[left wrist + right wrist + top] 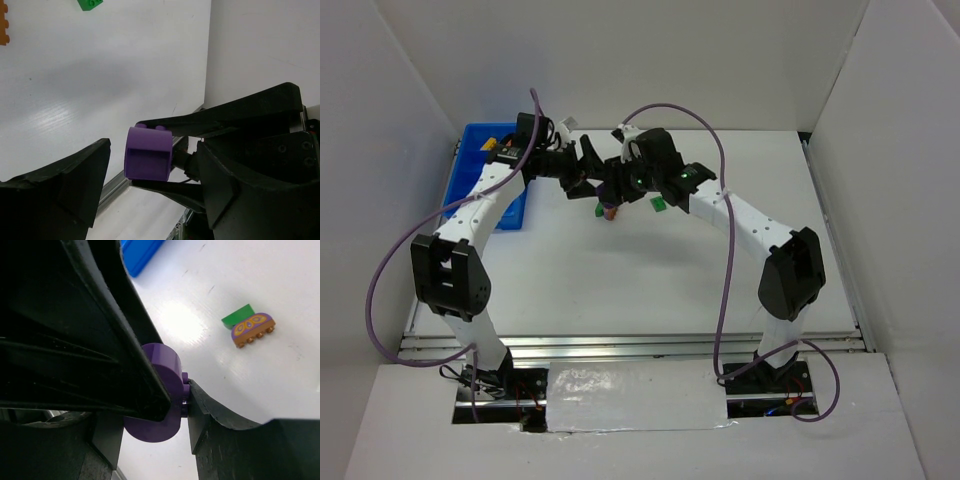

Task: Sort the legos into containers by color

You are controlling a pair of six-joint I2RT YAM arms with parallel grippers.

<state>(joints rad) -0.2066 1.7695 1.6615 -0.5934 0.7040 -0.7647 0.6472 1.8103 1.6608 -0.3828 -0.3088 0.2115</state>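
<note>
A purple lego (148, 152) hangs in the air between the two grippers above the middle of the table. My right gripper (178, 400) is shut on it, one finger pressed on its studs and the other on its underside. My left gripper (152, 167) is open around the same lego, with a gap showing between its left finger (75, 185) and the lego. Both grippers meet at mid-table, the left gripper (582, 180) touching close to the right gripper (610, 190). The blue container (490, 180) lies at the far left with orange pieces (492, 147) in it.
A green lego (238, 317) and a brown piece with a purple patterned top (253, 329) lie side by side on the table below the grippers. Another green lego (658, 204) lies under the right arm. An orange piece (4, 27) shows at the left wrist view's edge. White walls surround the table.
</note>
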